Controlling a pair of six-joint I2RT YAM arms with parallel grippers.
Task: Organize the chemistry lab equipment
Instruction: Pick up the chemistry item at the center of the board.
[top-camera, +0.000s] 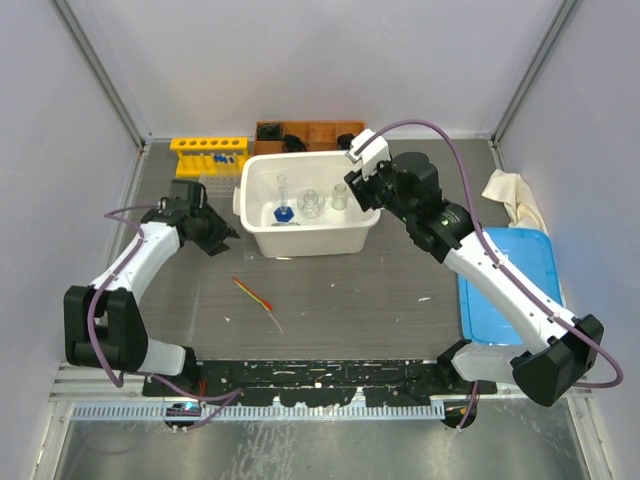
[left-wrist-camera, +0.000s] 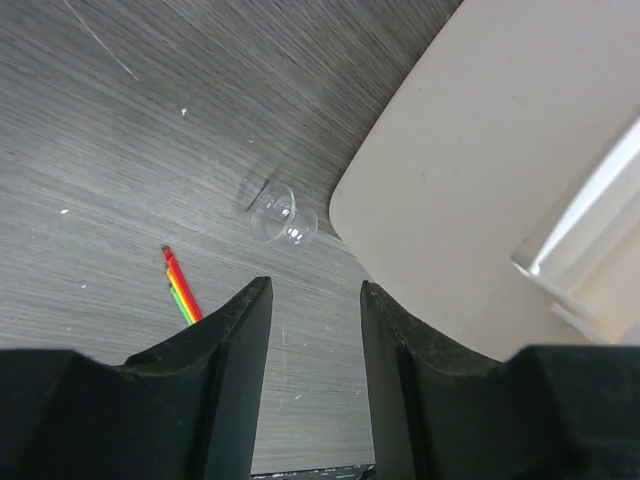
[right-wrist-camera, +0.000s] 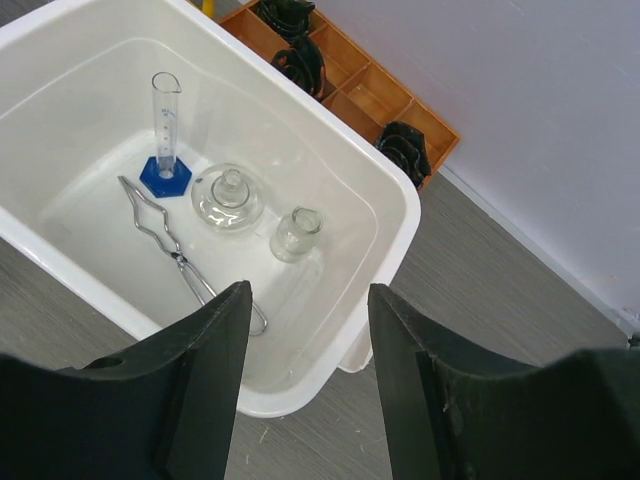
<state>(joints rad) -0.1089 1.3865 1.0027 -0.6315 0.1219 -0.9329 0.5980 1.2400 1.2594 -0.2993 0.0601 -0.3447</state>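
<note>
Two flasks (right-wrist-camera: 228, 197) and tongs (right-wrist-camera: 160, 235) sit in the tub (right-wrist-camera: 400, 215) below the spread, empty right claw (right-wrist-camera: 307, 292); a stray flask (left-wrist-camera: 283, 216) lies just ahead of the spread, empty left claw (left-wrist-camera: 315, 290), stick (left-wrist-camera: 180, 285) nearby, both unstowed on the bench (left-wrist-camera: 120, 120).

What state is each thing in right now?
left gripper: open, empty
right gripper: open, empty, above tub
loose flask: on its side on table
measuring cylinder: upright in tub
tongs: lying flat in tub
round flask: upright in tub
small flask: upright in tub
stick: lying on table
</note>
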